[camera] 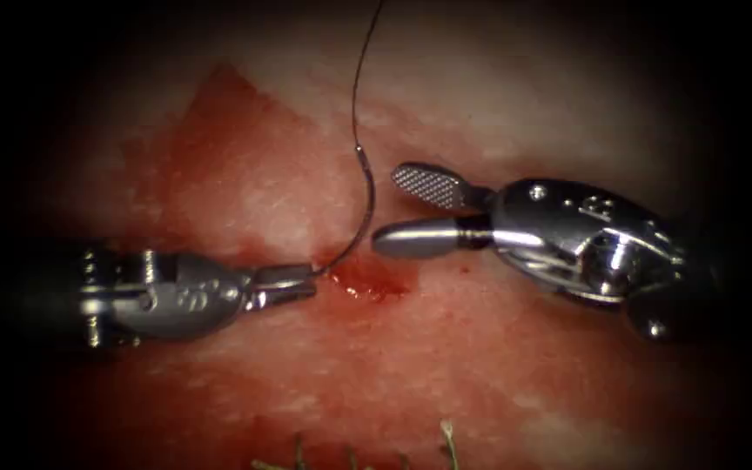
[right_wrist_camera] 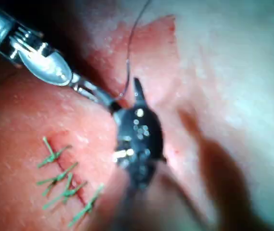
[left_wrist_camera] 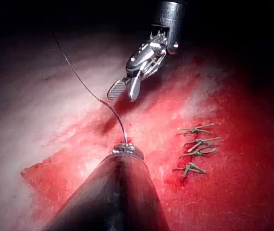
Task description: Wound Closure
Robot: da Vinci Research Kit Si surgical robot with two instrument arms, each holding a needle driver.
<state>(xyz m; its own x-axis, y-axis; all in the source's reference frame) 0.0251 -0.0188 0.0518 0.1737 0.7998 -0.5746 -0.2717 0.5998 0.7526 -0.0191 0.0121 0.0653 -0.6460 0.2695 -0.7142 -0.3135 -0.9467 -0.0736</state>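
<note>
Needle handling between bites appears to be the step in hand, judged from how things lie: the thin curved dark steel needle [camera: 365, 209] stands wholly clear of the moist pink-and-red pork-belly tissue [camera: 498, 365], arcing upward from the left arm's silver needle driver [camera: 293, 285], whose jaws are pressed together on the needle's end nearest the tip. The fine dark thread [camera: 360, 70] runs on from the needle's upper end and out of the top of the endoscope view. The right arm's silver wristed needle driver [camera: 415, 211] holds nothing; its jaws are spread wide, the ridged upper jaw well apart from the smooth lower one, the lower tip just beside the needle's mid-curve but not touching it. A small pool of red fluid [camera: 372, 277] lies on the tissue just under the left tool's tips. Green cut ends of thread [left_wrist_camera: 197, 147] mark stitches already placed along the cut [right_wrist_camera: 69, 180]. Judgement: any next move calls for a firm hold on the needle's body, square to the curve, before the left jaws let go; a glancing hold could spin the needle.
</note>
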